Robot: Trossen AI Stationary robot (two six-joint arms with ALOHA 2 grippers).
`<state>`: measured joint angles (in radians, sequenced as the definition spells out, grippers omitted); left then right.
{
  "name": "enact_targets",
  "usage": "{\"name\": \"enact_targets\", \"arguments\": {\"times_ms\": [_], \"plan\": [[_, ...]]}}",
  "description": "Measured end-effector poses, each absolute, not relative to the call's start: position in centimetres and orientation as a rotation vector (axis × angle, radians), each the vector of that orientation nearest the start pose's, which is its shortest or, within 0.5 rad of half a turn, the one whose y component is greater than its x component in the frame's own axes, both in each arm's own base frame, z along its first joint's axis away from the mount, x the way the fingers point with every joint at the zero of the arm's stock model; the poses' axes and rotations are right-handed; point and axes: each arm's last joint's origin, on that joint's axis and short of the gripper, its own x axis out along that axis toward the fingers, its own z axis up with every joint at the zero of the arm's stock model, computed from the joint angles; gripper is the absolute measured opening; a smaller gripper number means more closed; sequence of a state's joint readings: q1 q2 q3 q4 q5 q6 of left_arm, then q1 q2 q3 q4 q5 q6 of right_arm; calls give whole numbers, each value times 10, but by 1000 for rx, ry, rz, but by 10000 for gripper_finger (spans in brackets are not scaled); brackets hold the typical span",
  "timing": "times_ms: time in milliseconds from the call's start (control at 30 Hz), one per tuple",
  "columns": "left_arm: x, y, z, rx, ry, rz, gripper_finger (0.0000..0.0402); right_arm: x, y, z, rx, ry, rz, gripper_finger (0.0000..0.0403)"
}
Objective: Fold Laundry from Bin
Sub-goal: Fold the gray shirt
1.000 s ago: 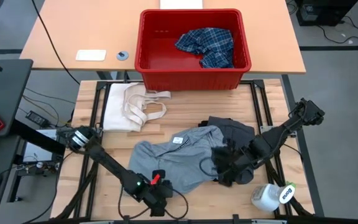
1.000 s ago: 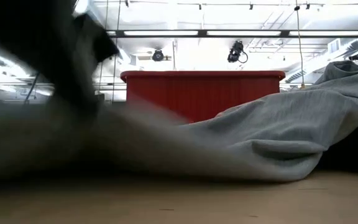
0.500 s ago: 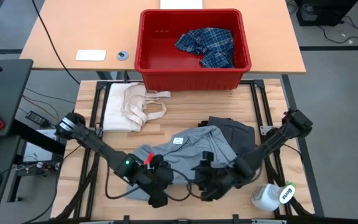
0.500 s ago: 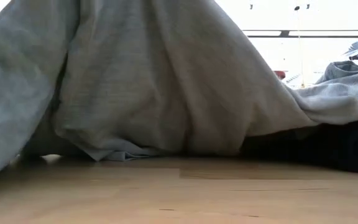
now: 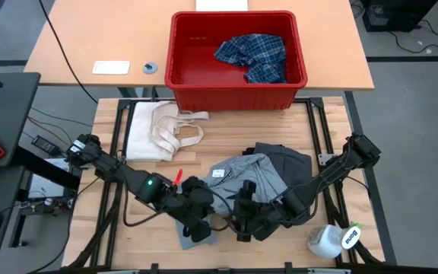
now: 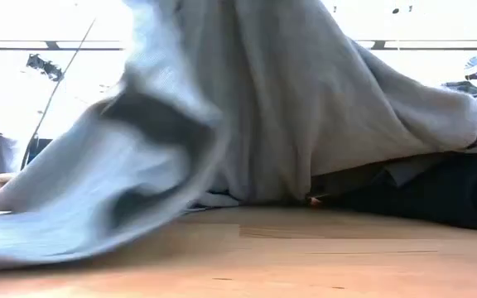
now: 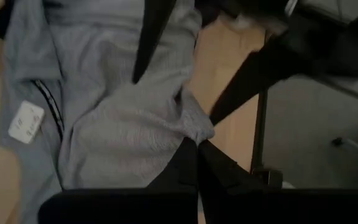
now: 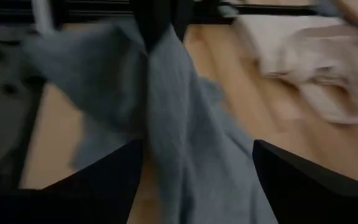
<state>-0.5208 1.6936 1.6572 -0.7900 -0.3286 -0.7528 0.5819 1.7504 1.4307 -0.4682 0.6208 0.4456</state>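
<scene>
Left claw (image 5: 198, 228): near the worktop's front edge, left of the middle. In my left wrist view my fingers (image 7: 194, 163) come together on a fold of the grey shirt (image 5: 238, 179), so I judge it clamped on that cloth.
Right claw (image 5: 243, 222): just beside the left one at the front edge. The right wrist view has cloth draped between my fingers (image 8: 114, 177), which stand apart; I cannot tell whether they hold it.
Why held so: both claws take the shirt's near hem, I judge, to lift and spread it flat for folding.
Grey shirt: hanging from the left claw over the front middle of the worktop, white tag (image 5: 217, 172) facing up, partly over a dark garment (image 5: 287, 164) toward the right edge.
Bin (image 5: 238, 85): at the back edge, a plaid shirt (image 5: 253, 55) waiting inside.
Cream cloth (image 5: 158, 129): back left, apart.
Bottle (image 5: 333, 240): front right corner.
</scene>
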Motion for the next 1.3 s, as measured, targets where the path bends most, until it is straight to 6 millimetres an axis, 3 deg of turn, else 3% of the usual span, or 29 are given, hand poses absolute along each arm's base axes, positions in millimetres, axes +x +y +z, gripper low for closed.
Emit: {"name": "enact_targets", "arguments": {"times_ms": [333, 700, 800, 933, 1000, 1100, 1300], "plan": [[310, -161, 410, -368, 694, 88, 0, 325, 181, 270, -81, 723, -279, 258], [262, -165, 504, -336, 480, -94, 0, 322, 174, 265, -88, 827, -250, 169], [245, -167, 519, -329, 453, -104, 0, 321, 175, 265, -80, 834, -236, 138], [223, -172, 521, -286, 471, -110, 0, 317, 174, 269, -53, 862, -185, 70], [215, -175, 521, -266, 478, -116, 0, 311, 172, 278, -29, 892, -135, 25], [209, -182, 523, -251, 461, -145, 0, 298, 167, 309, 0, 893, -85, 18], [203, -194, 525, -275, 455, -235, 0, 266, 145, 408, 82, 683, 23, 10]]}}
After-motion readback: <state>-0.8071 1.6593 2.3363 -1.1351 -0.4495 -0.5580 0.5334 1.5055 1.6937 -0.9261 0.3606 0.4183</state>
